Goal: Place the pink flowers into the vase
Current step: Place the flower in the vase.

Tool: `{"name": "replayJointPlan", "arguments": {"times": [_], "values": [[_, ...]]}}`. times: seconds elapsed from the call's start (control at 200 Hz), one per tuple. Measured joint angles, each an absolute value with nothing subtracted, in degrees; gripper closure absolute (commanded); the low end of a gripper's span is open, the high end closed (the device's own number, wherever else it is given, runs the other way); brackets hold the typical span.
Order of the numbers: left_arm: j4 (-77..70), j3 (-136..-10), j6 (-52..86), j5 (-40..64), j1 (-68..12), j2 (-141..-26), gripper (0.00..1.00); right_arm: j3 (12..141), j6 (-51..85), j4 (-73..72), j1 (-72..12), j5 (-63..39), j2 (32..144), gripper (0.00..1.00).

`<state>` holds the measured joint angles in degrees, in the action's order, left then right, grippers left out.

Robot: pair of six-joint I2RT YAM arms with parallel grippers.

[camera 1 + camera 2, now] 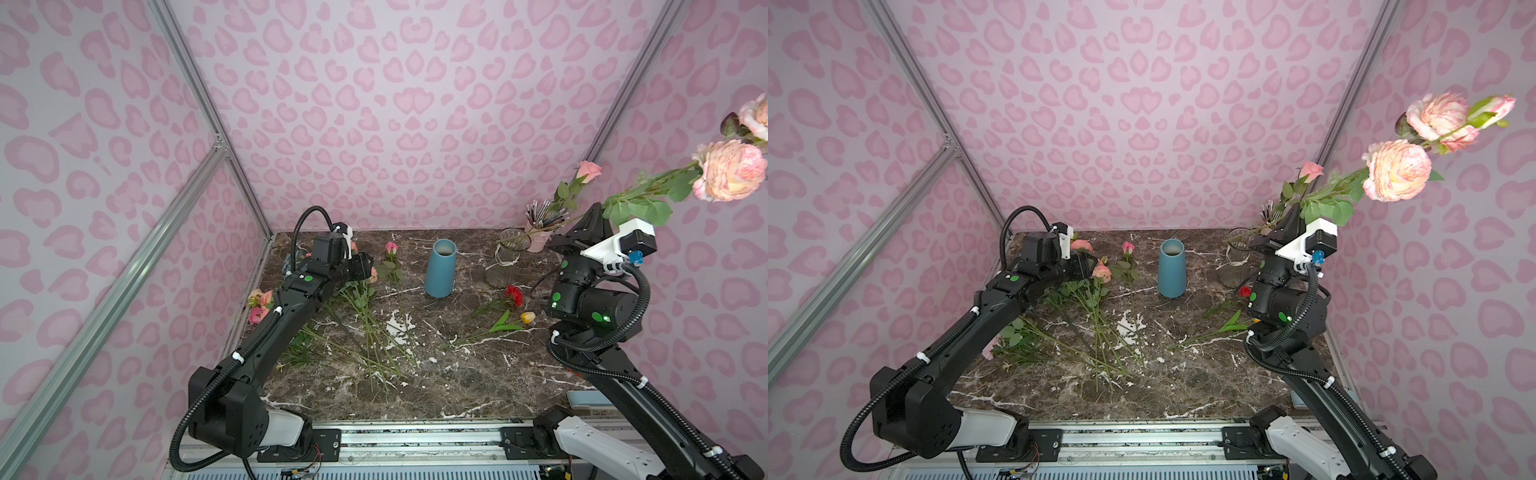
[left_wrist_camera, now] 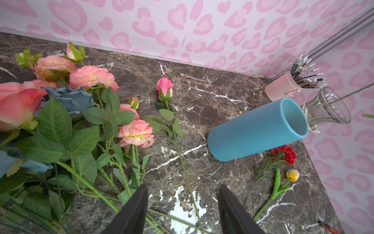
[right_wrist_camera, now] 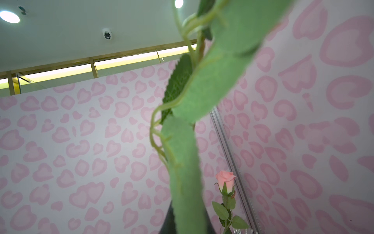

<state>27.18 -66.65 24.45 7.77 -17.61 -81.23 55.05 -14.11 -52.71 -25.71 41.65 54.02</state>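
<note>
A stem of pink flowers [image 1: 729, 170] is gripped by the right gripper [image 1: 597, 212] and held high, its lower end at the mouth of the glass vase [image 1: 503, 266], where 1 pink rose [image 1: 589, 170] stands. The left gripper [image 2: 183, 187] is held half open, empty, above more blooms [image 2: 135, 134] laid on the table [image 2: 202, 97].
</note>
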Motion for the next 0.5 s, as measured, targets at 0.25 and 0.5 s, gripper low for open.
{"name": "replayJointPlan", "arguments": {"times": [0.25, 0.5], "values": [[27.2, -66.6, 24.4, 8.8, -17.0, -81.3, 0.42, 57.7, -20.6, -55.6, -25.7, 42.9, 58.6, 1.00], [26.7, -66.6, 24.4, 9.7, -16.8, -81.2, 0.41, 57.1, -22.1, -53.8, -25.5, 42.2, 62.0, 1.00]]}}
